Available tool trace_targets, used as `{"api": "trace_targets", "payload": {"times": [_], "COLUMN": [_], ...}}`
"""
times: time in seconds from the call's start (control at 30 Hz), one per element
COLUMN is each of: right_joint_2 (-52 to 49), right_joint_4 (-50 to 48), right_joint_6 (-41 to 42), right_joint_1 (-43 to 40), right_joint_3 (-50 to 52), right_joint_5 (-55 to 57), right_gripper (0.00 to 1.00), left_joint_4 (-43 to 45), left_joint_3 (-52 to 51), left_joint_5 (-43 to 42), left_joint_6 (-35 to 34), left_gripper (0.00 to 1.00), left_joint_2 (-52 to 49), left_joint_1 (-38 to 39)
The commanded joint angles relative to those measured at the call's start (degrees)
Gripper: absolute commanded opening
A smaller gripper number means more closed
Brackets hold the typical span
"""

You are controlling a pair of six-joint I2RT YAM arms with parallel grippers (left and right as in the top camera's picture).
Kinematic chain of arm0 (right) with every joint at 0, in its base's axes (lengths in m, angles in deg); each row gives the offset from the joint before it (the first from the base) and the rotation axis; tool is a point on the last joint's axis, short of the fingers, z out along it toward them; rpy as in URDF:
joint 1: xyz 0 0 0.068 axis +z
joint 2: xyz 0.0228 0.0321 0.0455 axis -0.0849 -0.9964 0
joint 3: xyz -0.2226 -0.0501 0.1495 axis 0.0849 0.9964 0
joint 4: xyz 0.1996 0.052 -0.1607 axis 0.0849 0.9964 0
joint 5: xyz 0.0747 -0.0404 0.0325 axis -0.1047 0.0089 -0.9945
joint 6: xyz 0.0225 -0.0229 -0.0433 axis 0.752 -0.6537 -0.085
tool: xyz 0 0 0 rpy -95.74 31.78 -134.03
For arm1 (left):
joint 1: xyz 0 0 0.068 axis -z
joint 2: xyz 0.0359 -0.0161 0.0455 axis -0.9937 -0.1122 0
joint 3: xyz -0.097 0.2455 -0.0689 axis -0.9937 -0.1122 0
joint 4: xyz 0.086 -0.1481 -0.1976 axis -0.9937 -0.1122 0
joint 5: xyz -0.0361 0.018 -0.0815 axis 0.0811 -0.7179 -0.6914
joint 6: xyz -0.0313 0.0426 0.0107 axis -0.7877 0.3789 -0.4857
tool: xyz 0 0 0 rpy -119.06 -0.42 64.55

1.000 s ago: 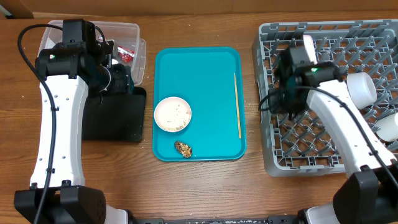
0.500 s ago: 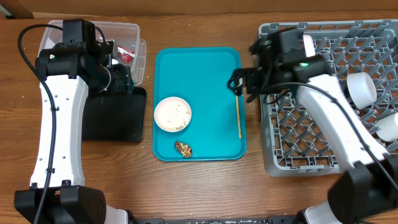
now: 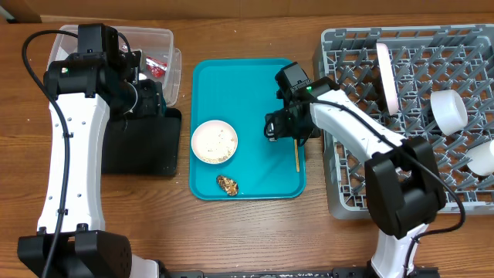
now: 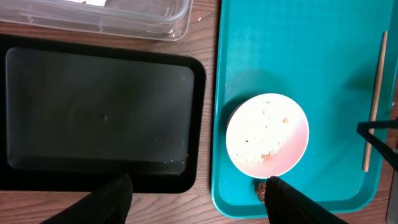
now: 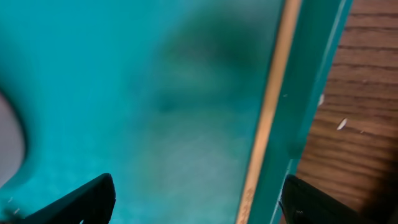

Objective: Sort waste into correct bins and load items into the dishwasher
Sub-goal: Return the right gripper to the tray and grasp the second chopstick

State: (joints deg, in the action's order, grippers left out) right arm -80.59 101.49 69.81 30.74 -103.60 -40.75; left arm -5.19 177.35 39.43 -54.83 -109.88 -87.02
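Observation:
A thin wooden chopstick lies along the right edge of the teal tray. My right gripper is open low over it. In the right wrist view the chopstick runs between the open fingers, close to the right one. A white bowl with rice bits and a brown food scrap sit on the tray. My left gripper is open and empty above the black tray, next to the bowl. The clear tub holds a red wrapper.
The grey dish rack stands at the right with an upright white plate, a white cup and a bowl. The teal tray's raised rim lies just right of the chopstick, with bare wood beyond.
My right arm has swung left from the dish rack and come down over the tray's right edge by the chopstick. The left arm has not moved.

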Motion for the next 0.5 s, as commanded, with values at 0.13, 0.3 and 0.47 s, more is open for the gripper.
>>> {"api": "trace_targets", "payload": {"times": [0.13, 0.3, 0.47], "right_joint_2": [-3.8, -5.0, -5.0], "right_joint_4": [-0.3, -0.4, 0.6], "right_joint_6": [1.6, 2.8, 2.8], "right_joint_1": [-0.2, -0.2, -0.2], "right_joint_3": [-1.0, -0.5, -0.3], "right_joint_5": [0.5, -0.4, -0.5], "right_gripper": [0.87, 0.86, 0.81], "left_joint_4": [0.1, 0.1, 0.1], "left_joint_3": [0.7, 0.7, 0.7], "left_joint_5": [-0.3, -0.3, -0.3], "left_joint_6": [0.3, 0.3, 0.2], "left_gripper": [0.71, 0.71, 0.70], "left_joint_2": [0.4, 0.4, 0.4], "left_joint_1": [0.2, 0.2, 0.2]}}
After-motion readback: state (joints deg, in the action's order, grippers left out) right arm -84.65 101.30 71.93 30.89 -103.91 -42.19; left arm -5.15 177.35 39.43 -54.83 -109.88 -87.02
